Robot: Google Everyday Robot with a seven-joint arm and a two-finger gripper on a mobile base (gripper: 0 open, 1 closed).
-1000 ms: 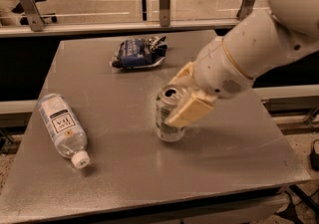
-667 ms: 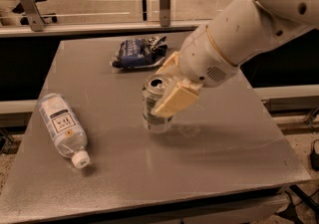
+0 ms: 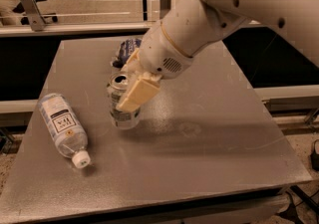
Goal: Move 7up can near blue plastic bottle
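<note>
Your end effector [image 3: 128, 93], clamped on the 7up can [image 3: 122, 117], has carried it toward nine o'clock across the table [image 3: 214, 148]. The can is now near the blue plastic bottle [image 3: 62, 127], which lies at eight o'clock. Release looks close.

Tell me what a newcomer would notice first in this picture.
The big white arm reaches in from the upper right, its gripper clamped on the 7up can left of the middle of the table. The blue plastic bottle lies on its side to the can's left, cap toward the front. A dark snack bag peeks out behind the arm.
</note>
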